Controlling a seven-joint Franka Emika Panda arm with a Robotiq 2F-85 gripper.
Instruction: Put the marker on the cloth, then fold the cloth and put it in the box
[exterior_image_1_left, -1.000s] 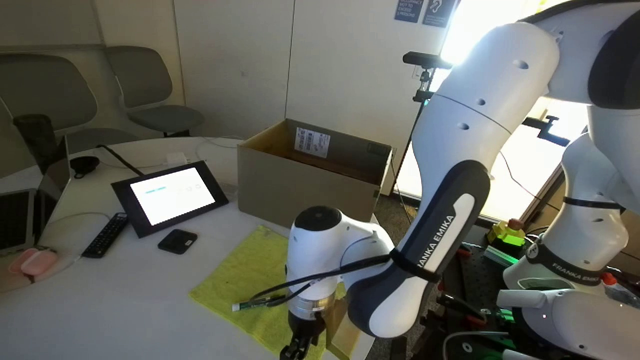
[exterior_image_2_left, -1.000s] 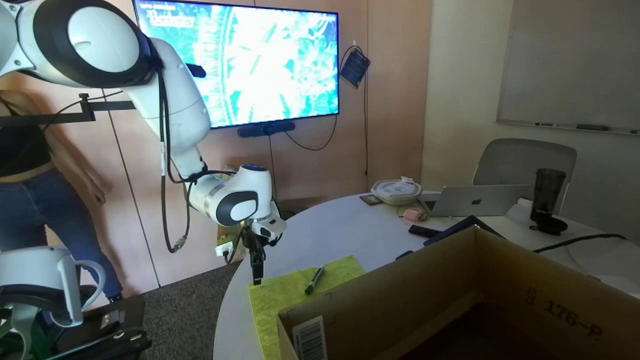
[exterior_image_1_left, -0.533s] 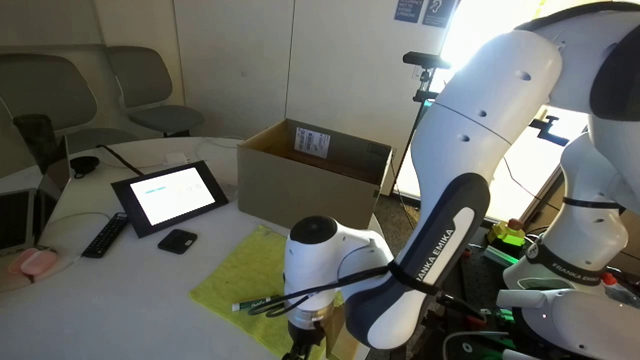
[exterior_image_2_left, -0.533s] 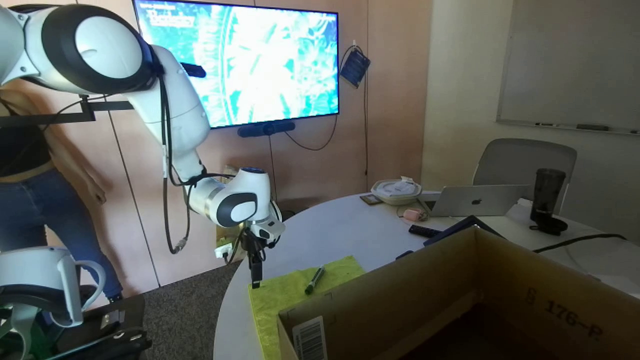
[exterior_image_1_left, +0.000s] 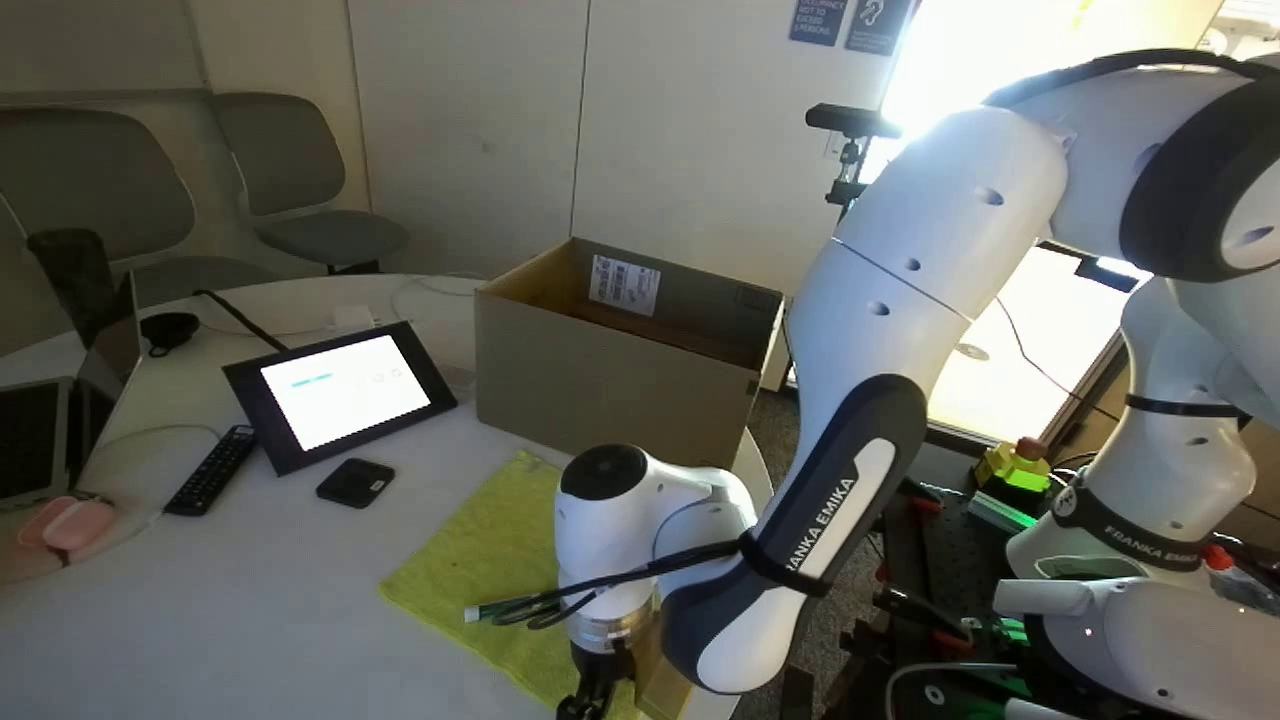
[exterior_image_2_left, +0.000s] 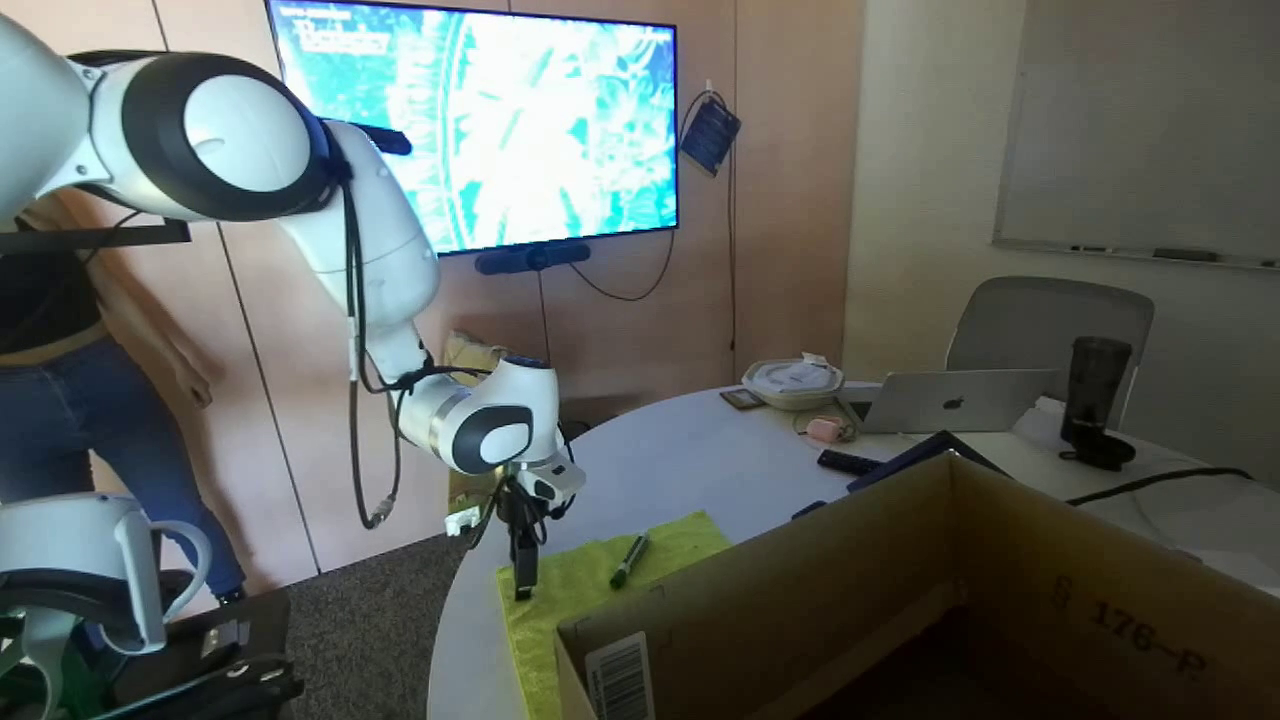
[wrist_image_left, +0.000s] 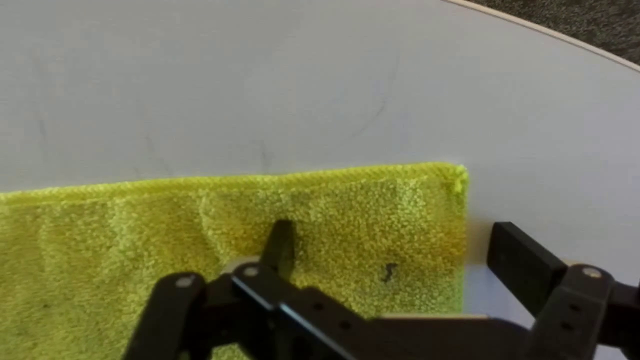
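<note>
"So, what could go wrong?"

"Closing too high, the end effector (wrist_image_left: 392, 237) could skim over the thin cloth (wrist_image_left: 185, 230); yanking could roll the marker (exterior_image_2_left: 629, 561) off it."

"Where's the cloth?"

"On the table (wrist_image_left: 250, 100), beneath the wide-spread, empty fingers (wrist_image_left: 522, 260): one over fabric near a corner, the other past the edge."

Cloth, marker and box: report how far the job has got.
Done: the marker lies on the cloth. In hand: probably setting up the fold; the open jaws straddle the cloth's edge near a corner. Left: it lies flat outside the box, so folding and boxing remain.
</note>
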